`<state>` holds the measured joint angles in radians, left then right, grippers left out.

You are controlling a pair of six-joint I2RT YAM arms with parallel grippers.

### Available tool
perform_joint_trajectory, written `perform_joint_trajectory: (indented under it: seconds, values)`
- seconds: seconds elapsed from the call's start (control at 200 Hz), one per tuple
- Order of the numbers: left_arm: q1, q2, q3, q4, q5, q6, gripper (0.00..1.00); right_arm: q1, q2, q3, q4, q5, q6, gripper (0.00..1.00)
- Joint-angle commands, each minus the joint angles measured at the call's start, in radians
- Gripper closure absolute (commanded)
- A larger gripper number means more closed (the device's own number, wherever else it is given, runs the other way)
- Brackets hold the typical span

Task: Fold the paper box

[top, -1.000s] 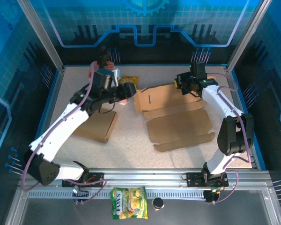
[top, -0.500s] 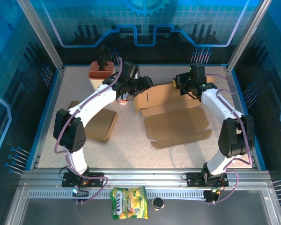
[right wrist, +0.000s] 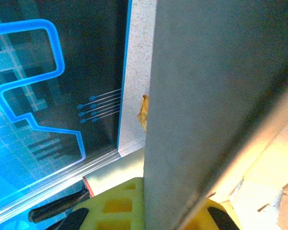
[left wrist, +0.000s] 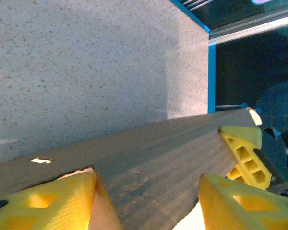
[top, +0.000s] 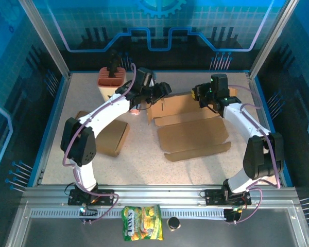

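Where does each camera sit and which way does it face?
Top external: above and behind, looking down at the table; both arms, left hand, right hand.
Left wrist: on left arm, looking along yellow fingers at the cardboard box flap.
Right wrist: on right arm, facing the back wall past the pinched panel; fingers below.
All share the box.

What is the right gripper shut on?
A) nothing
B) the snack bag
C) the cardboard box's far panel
C: the right gripper pinches the raised far panel of the cardboard box near its middle; the wrist view shows the panel passing between its yellow fingers.
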<state>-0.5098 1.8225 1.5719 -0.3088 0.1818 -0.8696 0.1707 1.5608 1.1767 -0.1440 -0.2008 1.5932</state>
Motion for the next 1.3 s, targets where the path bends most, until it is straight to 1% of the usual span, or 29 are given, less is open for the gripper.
perform_joint_trajectory:
  seconds: [0.0, 0.105, 0.195, 0.27, 0.335, 0.38, 0.425, 0.475, 0.54, 0.64, 0.75, 0.855, 0.935, 1.046, 1.131, 1.276, 1.296]
  values:
    - [-0.009, -0.185, -0.104, -0.014, -0.046, 0.072, 0.37, -0.027, -0.044, -0.045, 0.036, -0.028, 0.001, 1.0]
    - [-0.008, -0.348, -0.275, -0.014, -0.086, 0.075, 0.39, -0.048, -0.07, -0.037, 0.011, -0.026, 0.026, 1.0]
    - [0.0, -0.444, -0.437, 0.025, -0.09, 0.017, 0.47, -0.064, -0.1, -0.007, -0.052, -0.012, 0.046, 1.0]
    - [0.007, -0.479, -0.554, 0.077, -0.096, -0.043, 0.53, -0.079, -0.125, 0.029, -0.136, -0.007, 0.053, 1.0]
    - [0.016, -0.486, -0.645, 0.154, -0.102, -0.108, 0.58, -0.097, -0.146, 0.043, -0.174, -0.01, 0.06, 1.0]
    - [0.024, -0.477, -0.691, 0.216, -0.103, -0.15, 0.6, -0.109, -0.152, 0.049, -0.192, -0.029, 0.065, 1.0]
    - [0.027, -0.466, -0.715, 0.26, -0.11, -0.161, 0.61, -0.122, -0.153, 0.044, -0.188, -0.062, 0.07, 1.0]
    - [0.029, -0.456, -0.711, 0.272, -0.132, -0.135, 0.61, -0.131, -0.157, 0.035, -0.187, -0.085, 0.068, 1.0]
    - [0.033, -0.447, -0.681, 0.269, -0.15, -0.066, 0.6, -0.136, -0.167, 0.021, -0.178, -0.09, 0.037, 1.0]
    - [0.059, -0.426, -0.618, 0.19, -0.157, 0.026, 0.57, -0.137, -0.148, -0.007, -0.135, -0.142, -0.04, 1.0]
    - [0.086, -0.404, -0.6, 0.158, -0.12, 0.103, 0.57, -0.12, -0.137, -0.123, 0.108, -0.177, -0.043, 1.0]
    - [0.092, -0.393, -0.602, 0.128, -0.116, 0.176, 0.57, -0.093, -0.115, -0.162, 0.199, -0.194, -0.098, 1.0]
    - [0.099, -0.403, -0.627, 0.132, -0.124, 0.204, 0.57, -0.071, -0.109, -0.208, 0.288, -0.187, -0.113, 1.0]
    - [0.102, -0.416, -0.66, 0.152, -0.138, 0.248, 0.57, -0.055, -0.077, -0.244, 0.4, -0.219, -0.124, 1.0]
    - [0.102, -0.412, -0.676, 0.171, -0.128, 0.294, 0.55, -0.05, -0.068, -0.261, 0.404, -0.238, -0.151, 1.0]
    - [0.103, -0.375, -0.705, 0.231, -0.07, 0.392, 0.53, -0.055, -0.081, -0.292, 0.387, -0.259, -0.206, 1.0]
    - [0.102, -0.367, -0.706, 0.238, -0.062, 0.405, 0.52, -0.056, -0.081, -0.32, 0.387, -0.263, -0.215, 1.0]
